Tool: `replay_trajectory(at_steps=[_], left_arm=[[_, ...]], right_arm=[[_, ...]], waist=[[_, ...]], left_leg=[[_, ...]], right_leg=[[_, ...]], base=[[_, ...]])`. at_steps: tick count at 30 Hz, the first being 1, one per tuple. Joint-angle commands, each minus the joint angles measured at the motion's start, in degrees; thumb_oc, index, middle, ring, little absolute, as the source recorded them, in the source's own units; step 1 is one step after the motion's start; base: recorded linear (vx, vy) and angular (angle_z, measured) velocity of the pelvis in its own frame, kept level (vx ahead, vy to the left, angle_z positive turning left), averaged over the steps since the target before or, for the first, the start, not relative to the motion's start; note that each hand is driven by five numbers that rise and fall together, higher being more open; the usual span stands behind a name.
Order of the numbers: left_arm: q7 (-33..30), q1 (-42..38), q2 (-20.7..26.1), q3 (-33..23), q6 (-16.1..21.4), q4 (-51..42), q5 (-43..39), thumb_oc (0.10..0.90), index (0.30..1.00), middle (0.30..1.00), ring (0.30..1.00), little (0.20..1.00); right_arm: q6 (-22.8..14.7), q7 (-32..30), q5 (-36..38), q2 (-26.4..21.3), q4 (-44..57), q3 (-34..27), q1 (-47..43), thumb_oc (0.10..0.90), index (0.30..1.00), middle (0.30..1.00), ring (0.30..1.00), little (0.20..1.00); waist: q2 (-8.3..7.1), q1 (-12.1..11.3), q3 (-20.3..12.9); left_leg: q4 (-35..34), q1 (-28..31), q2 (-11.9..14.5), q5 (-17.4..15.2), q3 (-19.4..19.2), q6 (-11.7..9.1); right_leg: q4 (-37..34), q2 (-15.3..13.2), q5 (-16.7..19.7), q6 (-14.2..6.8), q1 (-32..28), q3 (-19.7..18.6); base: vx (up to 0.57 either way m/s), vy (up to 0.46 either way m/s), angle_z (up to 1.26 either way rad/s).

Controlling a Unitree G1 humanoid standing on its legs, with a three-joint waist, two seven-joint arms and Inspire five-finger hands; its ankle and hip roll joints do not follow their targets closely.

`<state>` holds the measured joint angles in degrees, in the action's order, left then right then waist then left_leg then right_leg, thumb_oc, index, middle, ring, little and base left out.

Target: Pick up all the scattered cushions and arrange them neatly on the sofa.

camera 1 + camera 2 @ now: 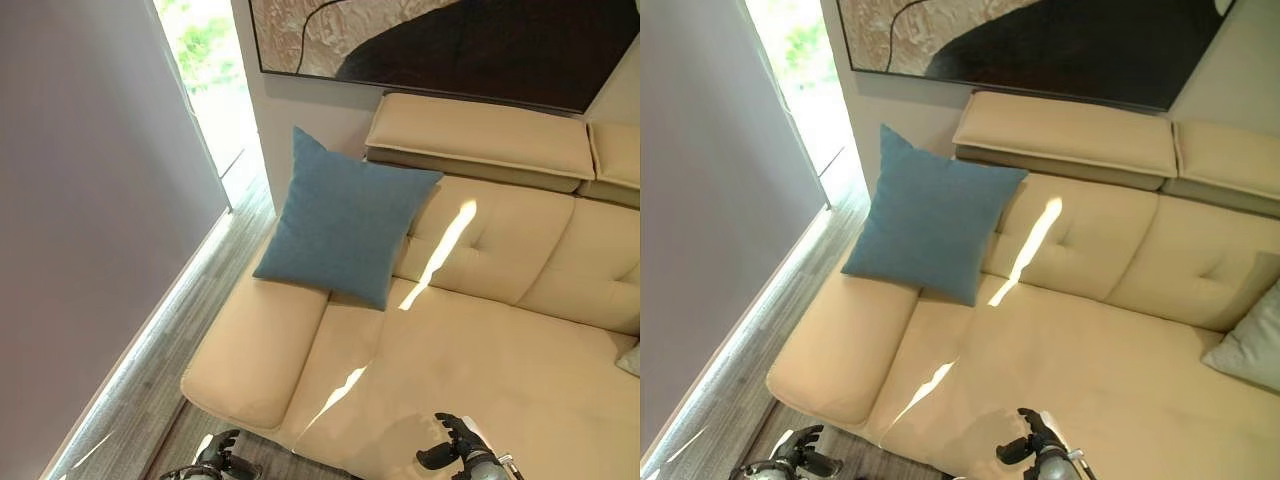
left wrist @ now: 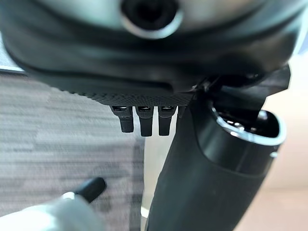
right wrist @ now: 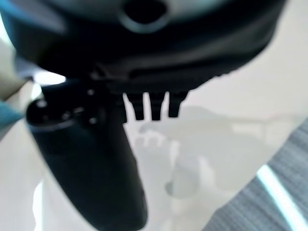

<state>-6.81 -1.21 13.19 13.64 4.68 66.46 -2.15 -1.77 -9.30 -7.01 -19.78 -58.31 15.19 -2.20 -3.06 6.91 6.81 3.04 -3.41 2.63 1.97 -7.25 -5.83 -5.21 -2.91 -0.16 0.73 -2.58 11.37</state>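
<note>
A blue square cushion (image 1: 345, 220) leans upright against the back of the beige sofa (image 1: 480, 370), above its left armrest end. A pale grey cushion (image 1: 1255, 350) lies on the seat at the far right, cut off by the view's edge. My left hand (image 1: 218, 455) hangs open over the floor just in front of the sofa's left corner. My right hand (image 1: 455, 445) hovers open over the seat's front edge. In the wrist views the left hand's fingers (image 2: 144, 122) and the right hand's fingers (image 3: 154, 108) are straight and hold nothing.
A grey wall (image 1: 90, 200) runs along the left, with a strip of grey wood floor (image 1: 150, 370) between it and the sofa. A bright window opening (image 1: 215, 80) stands behind the sofa's left end. A large dark picture (image 1: 450, 40) hangs above the raised headrests (image 1: 480, 135).
</note>
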Motion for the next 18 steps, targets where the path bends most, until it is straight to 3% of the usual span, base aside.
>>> replay_trajectory(at_steps=[1, 3, 7, 8, 10, 12, 16, 18], left_arm=[[-0.57, -2.47, 2.03, -0.04, 1.67, 0.39, -0.80, 0.800, 0.900, 0.900, 0.900, 0.900], [-0.73, -2.38, 2.05, -0.18, 1.62, 0.73, -1.07, 0.800, 0.900, 0.900, 0.900, 0.900], [-1.02, -2.26, 2.88, -1.06, 1.75, 0.80, -1.12, 0.800, 0.900, 0.900, 0.900, 0.900], [-1.32, -2.33, 3.84, -1.84, 1.78, 0.24, -1.53, 0.800, 0.900, 0.900, 0.900, 0.900], [-1.77, -2.85, 4.77, -2.32, 1.97, -0.68, -2.01, 0.800, 0.900, 0.900, 0.900, 0.900], [-2.04, -3.15, 5.09, -2.39, 2.18, -1.49, -2.12, 0.800, 0.900, 0.900, 0.900, 0.900], [-4.02, -4.61, 6.43, -3.91, 4.15, -8.89, -6.03, 0.800, 0.900, 0.900, 0.900, 0.900], [-5.14, -4.55, 6.63, -4.89, 5.02, -13.13, -8.07, 0.800, 0.900, 0.900, 0.900, 0.900]], right_arm=[[-1.35, -1.82, 1.78, -0.61, -0.91, -0.45, -0.57, 0.800, 0.900, 0.900, 0.900, 0.900], [-1.30, -1.89, 1.77, 0.19, -1.81, -0.25, -0.92, 0.800, 0.900, 0.900, 0.900, 0.900], [-1.21, -2.01, 1.12, 1.03, -1.91, 0.41, -1.06, 0.800, 0.900, 0.900, 0.900, 0.900], [-1.02, -1.84, 1.04, 1.55, -1.62, 0.79, -1.23, 0.800, 0.900, 0.900, 0.900, 0.900], [-1.08, -2.08, 1.17, 1.90, -0.93, 0.88, -1.65, 0.800, 0.900, 0.900, 0.900, 0.900], [-1.17, -2.12, 1.34, 1.90, -0.49, 0.74, -1.69, 0.800, 0.900, 0.900, 0.900, 0.900], [-1.93, -3.08, 2.18, 1.00, 3.12, -0.71, -1.69, 0.800, 0.900, 0.900, 0.900, 0.900], [-2.12, -3.64, 2.43, 0.46, 5.03, -1.41, -1.72, 0.800, 0.900, 0.900, 0.900, 0.900]], waist=[[-1.09, -0.57, -2.24], [-1.19, -0.84, -2.76], [-1.29, -1.44, -3.03], [-1.66, -1.59, -2.46], [-1.65, -1.54, -2.15], [-1.58, -1.50, -2.22], [-1.99, -2.27, -3.11], [-2.44, -2.67, -3.83]], left_leg=[[1.65, -0.43, -1.62, -6.08, -0.83, 2.56], [0.26, -0.30, -2.81, -5.58, 1.11, 3.21], [-2.13, 1.43, -3.17, -5.61, -0.35, 4.52], [-2.71, 2.07, -3.16, -5.17, -0.98, 4.91], [-3.52, 2.36, -2.96, -4.90, -0.69, 5.16], [-4.03, 2.74, -3.05, -4.92, -0.67, 5.18], [-5.63, 3.97, -2.98, -5.12, -1.37, 4.85], [-6.90, 4.62, -3.05, -4.88, -1.50, 4.58]], right_leg=[[3.65, -1.24, -2.85, -6.80, 1.31, -7.42], [5.71, -1.42, -2.83, -7.22, 2.34, -8.08], [9.45, -2.09, -2.81, -8.32, 4.16, -8.73], [13.23, -2.21, -0.81, -9.73, 6.78, -9.68], [14.71, -2.12, -0.09, -10.58, 8.74, -10.80], [13.75, -2.29, -0.42, -10.50, 8.51, -11.21], [7.68, -5.35, 0.72, -10.48, 7.17, -7.15], [5.91, -5.51, 1.37, -10.70, 6.24, -6.36]], base=[[0.11, 0.125, -0.42], [0.13, 0.141, -0.57], [0.09, 0.119, -0.37], [0.03, 0.075, -0.61], [0.02, 0.049, -0.37], [0.05, 0.017, 0.01], [0.10, -0.038, 0.01], [0.09, -0.068, 0.10]])
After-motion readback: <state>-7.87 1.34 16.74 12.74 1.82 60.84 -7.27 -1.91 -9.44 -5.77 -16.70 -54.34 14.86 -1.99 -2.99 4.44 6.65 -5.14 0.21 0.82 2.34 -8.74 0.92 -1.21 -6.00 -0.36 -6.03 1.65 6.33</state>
